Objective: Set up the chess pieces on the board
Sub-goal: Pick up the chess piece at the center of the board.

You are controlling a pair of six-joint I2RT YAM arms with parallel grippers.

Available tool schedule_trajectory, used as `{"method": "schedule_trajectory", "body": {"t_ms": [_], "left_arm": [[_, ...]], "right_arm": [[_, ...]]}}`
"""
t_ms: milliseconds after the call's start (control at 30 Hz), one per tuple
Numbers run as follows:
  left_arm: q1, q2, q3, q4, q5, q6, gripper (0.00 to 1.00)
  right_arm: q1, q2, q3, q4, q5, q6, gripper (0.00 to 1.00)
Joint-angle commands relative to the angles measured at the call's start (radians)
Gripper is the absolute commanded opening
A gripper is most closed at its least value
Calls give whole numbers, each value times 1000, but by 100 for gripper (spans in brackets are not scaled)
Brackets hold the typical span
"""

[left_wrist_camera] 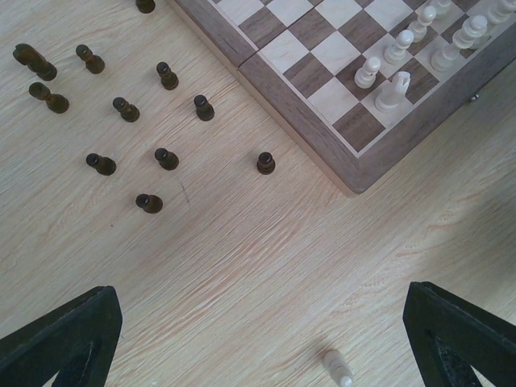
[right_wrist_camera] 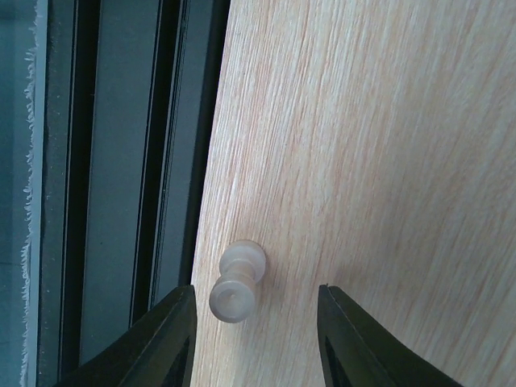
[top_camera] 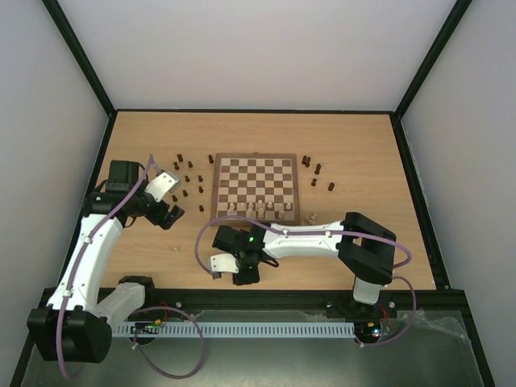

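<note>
Board [top_camera: 254,181] mid light wood tabletop [top_camera: 363,153]; white walls [top_camera: 258,48].

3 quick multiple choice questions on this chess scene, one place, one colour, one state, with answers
1. Where is the pale pawn between the right jaws? A) on a checked square B) lying on the tabletop C) lifted
2. What colour is the cluster of pieces standing left of the board? A) dark brown B) red C) cream
3. How are the left jaws? A) shut on a pawn B) shut, empty C) wide open, empty

1 B, it lies on bare wood by the edge. 2 A, all look dark brown. 3 C, wide gap, nothing gripped.
</note>
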Motion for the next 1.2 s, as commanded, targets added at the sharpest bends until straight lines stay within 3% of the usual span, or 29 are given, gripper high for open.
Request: {"method": "schedule_trajectory", "body": {"t_ms": [0, 567, 867, 1167], "left_arm": [[10, 8, -14, 4, 28, 18, 99], [17, 20, -15, 6, 37, 22, 99], [26, 25, -19, 5, 40, 32, 99], [34, 50, -23, 16, 55, 41, 99]], "right_arm": [[13, 33, 18, -58, -17, -4, 41], [46, 62, 48, -60, -25, -10, 33], [49, 61, 58, -72, -5, -11, 11], [-15, -50, 44, -108, 50, -16, 7]]}}
